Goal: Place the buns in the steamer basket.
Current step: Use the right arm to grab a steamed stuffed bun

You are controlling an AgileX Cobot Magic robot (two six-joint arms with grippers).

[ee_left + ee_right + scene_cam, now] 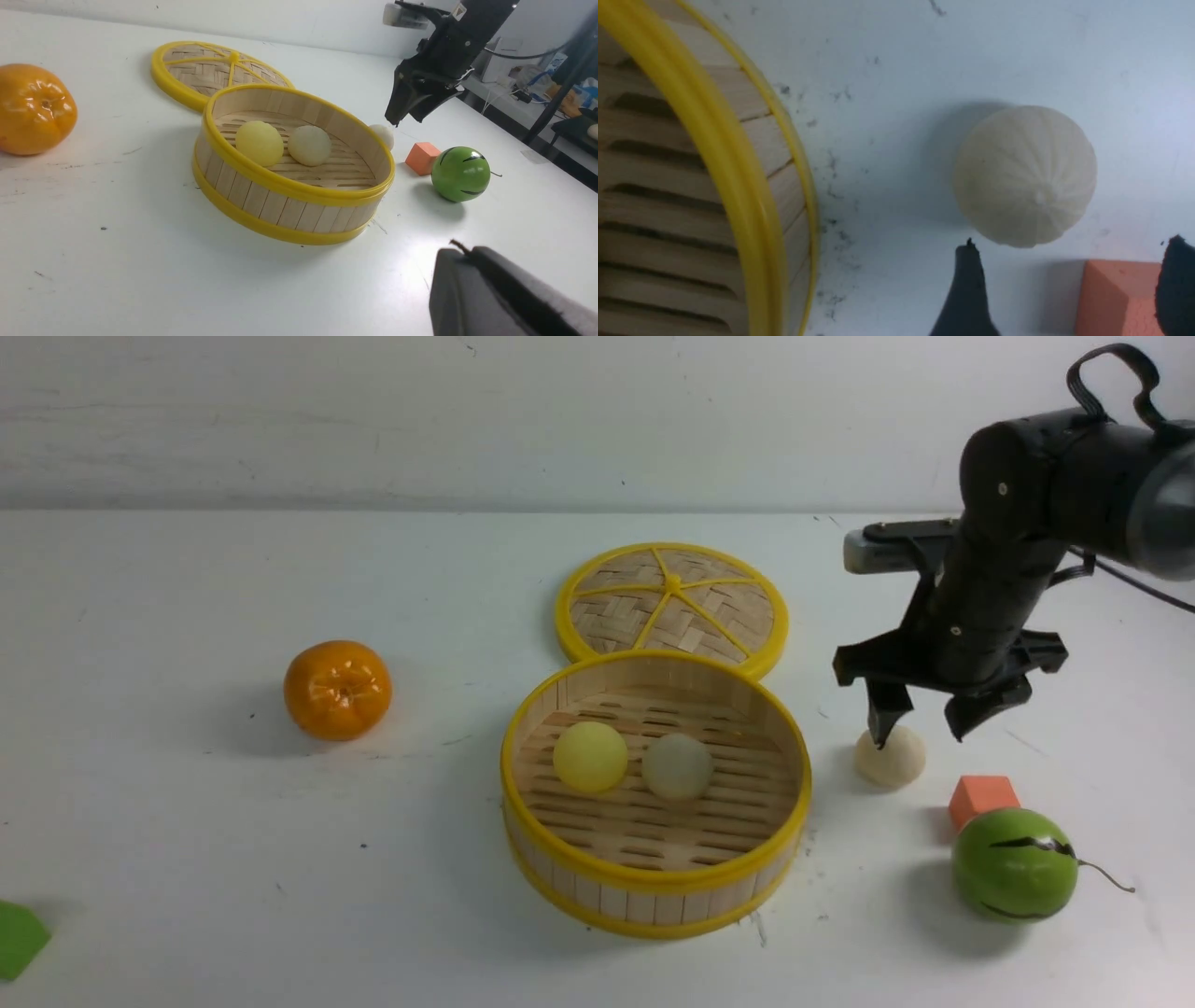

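Far off at the left edge of the table (187,849) a green block (19,938) and then the orange (337,690) lie well apart from my work; neither is a bun, so I leave them alone. My left gripper (467,254) is pulled back on that side, pads pressed together on nothing, since nothing there needs lifting. At the middle stands the steamer basket (653,882), open at the top because its lid (672,602) lies flat just behind it, touching or nearly touching the far rim. Two buns rest side by side on the slat floor: the yellow bun (590,757) and a cream bun (678,766). Right of the basket, near its wall but clear of it, the third bun (894,761) sits on the table. My right gripper (924,723) hovers just above it, jaws spread wide and holding nothing, wide so they can straddle the ball. From my wrist camera the bun lies off the line between my fingertips, so I judge I am not yet centred. An orange cube (982,800) sits just beside the bun, then a green ball (1014,864), which is why the outer finger must come down carefully.
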